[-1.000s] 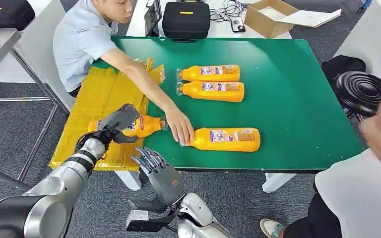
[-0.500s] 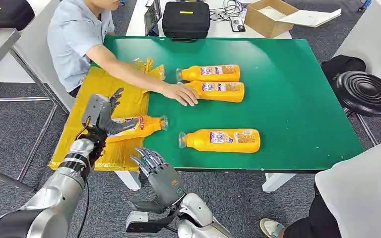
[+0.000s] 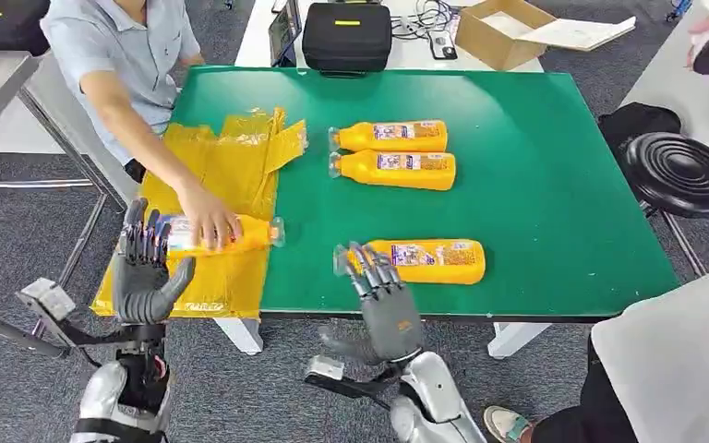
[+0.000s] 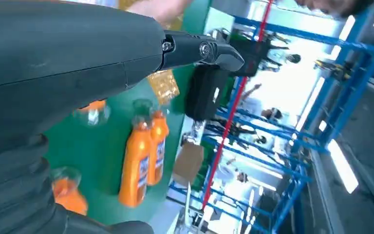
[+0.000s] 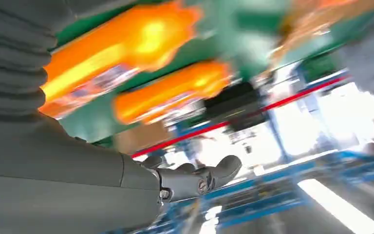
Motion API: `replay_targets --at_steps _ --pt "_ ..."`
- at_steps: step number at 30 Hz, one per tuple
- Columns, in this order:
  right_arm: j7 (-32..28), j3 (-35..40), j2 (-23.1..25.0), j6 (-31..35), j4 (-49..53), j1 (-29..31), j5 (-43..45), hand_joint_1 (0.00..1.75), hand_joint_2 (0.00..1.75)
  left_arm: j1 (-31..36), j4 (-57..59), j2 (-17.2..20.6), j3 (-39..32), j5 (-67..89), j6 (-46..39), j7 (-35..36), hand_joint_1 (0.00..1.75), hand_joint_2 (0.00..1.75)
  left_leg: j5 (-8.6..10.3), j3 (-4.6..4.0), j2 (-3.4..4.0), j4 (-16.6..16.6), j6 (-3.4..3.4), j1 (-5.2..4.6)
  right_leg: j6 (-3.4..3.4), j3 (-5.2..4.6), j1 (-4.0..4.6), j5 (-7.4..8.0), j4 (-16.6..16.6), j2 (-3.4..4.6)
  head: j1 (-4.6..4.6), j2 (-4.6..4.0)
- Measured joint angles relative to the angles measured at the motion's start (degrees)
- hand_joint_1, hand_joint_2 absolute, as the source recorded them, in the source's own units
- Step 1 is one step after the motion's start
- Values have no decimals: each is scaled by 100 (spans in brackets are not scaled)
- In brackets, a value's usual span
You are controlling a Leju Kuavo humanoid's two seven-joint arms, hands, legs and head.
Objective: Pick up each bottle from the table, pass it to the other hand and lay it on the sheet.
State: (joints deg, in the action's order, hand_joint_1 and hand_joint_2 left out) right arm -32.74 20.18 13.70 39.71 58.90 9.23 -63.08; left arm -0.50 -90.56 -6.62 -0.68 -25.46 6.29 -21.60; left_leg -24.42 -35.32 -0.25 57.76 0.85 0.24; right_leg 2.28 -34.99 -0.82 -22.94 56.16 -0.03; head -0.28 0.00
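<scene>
The orange plastic bottle with the clear cap (image 3: 417, 260) lay on its side near the front edge of the green table (image 3: 554, 185), cap pointing left, and it was the one we judged to be next. Our right hand (image 3: 383, 293) hung just in front of that cap, released, fingers spread and pointing up, holding nothing. Our left hand (image 3: 144, 268) stood upright and released beside the near left corner of the crinkled yellow plastic sheet (image 3: 226, 175), also holding nothing. On that sheet a second orange bottle (image 3: 231, 234) lay with a person's hand (image 3: 209, 218) resting on it. Two more orange bottles (image 3: 397, 153) lay side by side farther back on the table. To grasp well, we judged we should bring the right hand over the body of the near bottle rather than its narrow neck, close around the label, and lift level before passing it across. The head view gave us the whole layout; the left wrist view added the pair of far bottles (image 4: 143, 161) seen along the table, while the right wrist view was blurred, showing orange bottle shapes (image 5: 126, 48) close by.
</scene>
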Motion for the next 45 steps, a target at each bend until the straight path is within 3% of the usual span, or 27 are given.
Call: replay_targets --at_steps 8,14,20,29,36,45 --pt "455 -1108 -350 2 363 -108 -400 0 175 -585 -725 -13 227 387 -85 -245 0 175 3 4 0 0 -1 1 0 4 4 2 2 -1 -2 0" --pt "726 -1874 -704 0 -59 292 -245 0 175 -703 -856 -26 468 518 -214 -266 0 175 4 4 2 0 1 0 2 7 1 5 2 0 -2 0" --pt "743 -1986 -892 0 -686 617 -105 0 175 -732 -863 -70 682 516 -236 -242 0 175 4 4 0 1 1 0 3 7 3 5 3 -1 -2 0" --pt "1403 -1888 -1036 2 -1950 1534 -417 0 175 -503 -776 -72 1199 394 -144 -179 0 175 8 5 1 1 3 1 3 7 3 7 4 -1 -2 0" --pt "1572 -1625 -1021 -4 -2887 2190 -616 0 175 -162 -491 -77 1486 312 -164 -159 0 175 10 4 0 2 5 1 5 8 2 9 6 -1 -2 0" --pt "1655 -1365 -900 -398 -3416 2599 -654 0 175 182 -231 -85 1584 295 -199 -175 0 175 10 2 -1 2 5 1 5 6 3 8 6 -2 -2 0"
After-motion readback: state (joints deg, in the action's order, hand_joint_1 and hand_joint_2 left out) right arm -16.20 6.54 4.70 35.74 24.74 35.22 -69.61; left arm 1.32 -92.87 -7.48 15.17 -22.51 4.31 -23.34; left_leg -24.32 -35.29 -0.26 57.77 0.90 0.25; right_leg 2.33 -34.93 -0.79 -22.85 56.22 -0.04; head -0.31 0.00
